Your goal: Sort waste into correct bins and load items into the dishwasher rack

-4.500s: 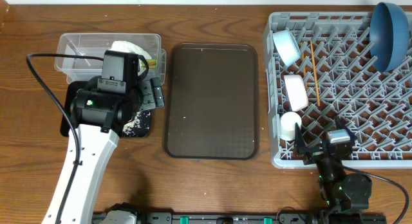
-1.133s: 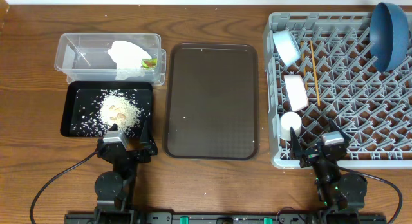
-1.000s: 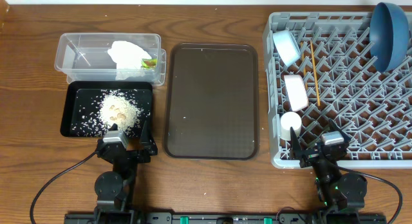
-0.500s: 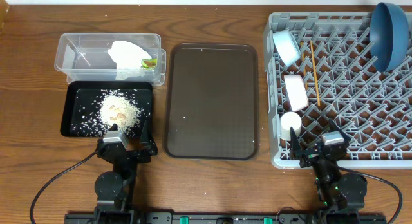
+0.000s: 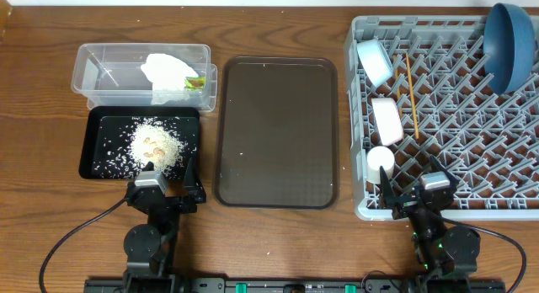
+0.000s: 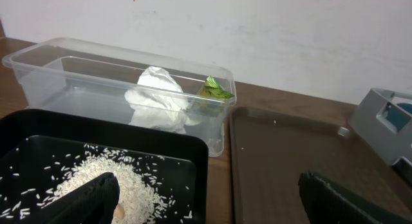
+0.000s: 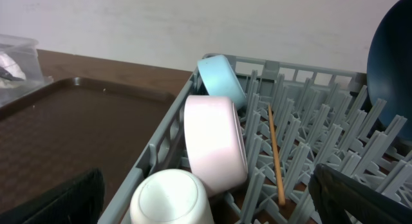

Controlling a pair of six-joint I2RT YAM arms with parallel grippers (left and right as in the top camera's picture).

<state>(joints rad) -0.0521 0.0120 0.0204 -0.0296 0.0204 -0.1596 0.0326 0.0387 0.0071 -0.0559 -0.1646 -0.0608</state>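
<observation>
At the near edge of the surface both of my hands hang raised and released, jaws wide and nothing in them: left hand (image 5: 164, 190) just short of the black tray (image 5: 85, 158), right hand (image 5: 413, 190) at the near wall of the dishwasher rack (image 5: 505, 210).

As I judge it, the sorting is done. The napkin (image 5: 168, 70) and the snack wrapper (image 5: 194, 81) lie in the clear tub (image 5: 84, 61) at far left, and the rice scraps (image 5: 156, 143) are heaped in the black tray. In the rack the dark blue dish (image 5: 509, 45) stands at the far right corner. The light blue bowl (image 5: 375, 61), white bowl (image 5: 387, 120) and small cup (image 5: 381, 162) line its left side, with the chopsticks (image 5: 411, 95) beside them among the pegs.

The brown serving tray (image 5: 278, 133) between them holds only a few pale specks. The next move calls for little: at most a check of those specks.

No brand, label or writing is readable anywhere.
</observation>
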